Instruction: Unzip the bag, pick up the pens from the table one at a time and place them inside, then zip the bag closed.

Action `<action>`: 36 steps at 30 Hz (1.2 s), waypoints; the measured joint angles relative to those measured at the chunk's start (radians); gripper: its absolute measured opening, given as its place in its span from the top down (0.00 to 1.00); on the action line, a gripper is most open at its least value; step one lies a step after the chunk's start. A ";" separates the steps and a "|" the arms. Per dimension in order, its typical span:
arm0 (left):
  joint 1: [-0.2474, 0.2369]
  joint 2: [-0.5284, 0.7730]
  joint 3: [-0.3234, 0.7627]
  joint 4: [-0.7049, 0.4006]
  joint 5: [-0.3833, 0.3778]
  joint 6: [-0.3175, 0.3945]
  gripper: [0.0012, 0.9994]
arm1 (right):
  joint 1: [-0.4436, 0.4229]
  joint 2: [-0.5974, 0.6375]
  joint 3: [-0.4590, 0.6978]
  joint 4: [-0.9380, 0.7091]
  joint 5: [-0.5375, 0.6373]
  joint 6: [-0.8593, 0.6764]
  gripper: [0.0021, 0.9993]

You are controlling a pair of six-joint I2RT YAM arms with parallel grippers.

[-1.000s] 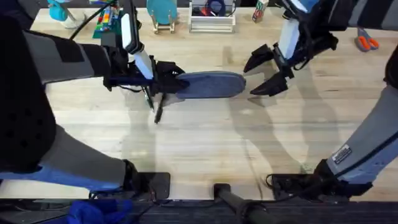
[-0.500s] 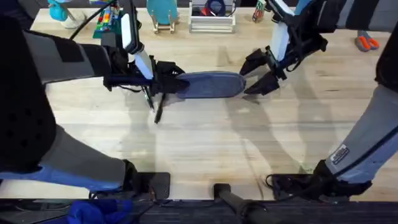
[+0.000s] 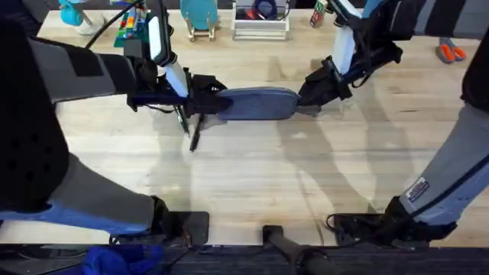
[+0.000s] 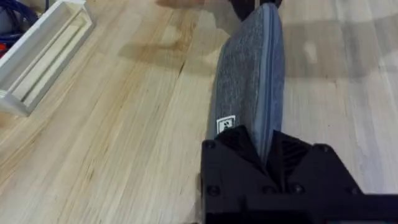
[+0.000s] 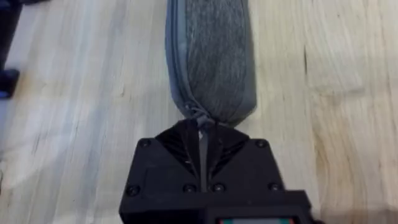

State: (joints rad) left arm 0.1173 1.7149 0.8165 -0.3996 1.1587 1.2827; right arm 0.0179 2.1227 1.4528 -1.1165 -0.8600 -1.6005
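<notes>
left gripper: clamped on pencil pouch end | right gripper: pinched on zipper pull | pouch held above worktop

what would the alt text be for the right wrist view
The right gripper is shut on the zipper end of the bag, a grey-blue fabric pouch held lengthwise above the table, stretching away from the fingers. The zipper is closed along the bag's length.
</notes>
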 joint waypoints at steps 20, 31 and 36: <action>0.000 0.000 0.000 0.000 0.000 0.000 0.96 | -0.030 0.000 0.000 -0.017 -0.009 0.027 0.97; 0.000 0.000 0.000 0.000 0.000 0.000 0.96 | -0.030 0.000 0.034 -0.060 -0.008 0.057 0.97; 0.000 0.000 0.000 0.000 0.000 0.000 0.96 | -0.030 0.000 0.037 -0.071 -0.008 0.060 0.97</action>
State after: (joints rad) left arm 0.1173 1.7149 0.8165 -0.4000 1.1587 1.2830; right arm -0.0116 2.1227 1.4899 -1.1873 -0.8677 -1.5402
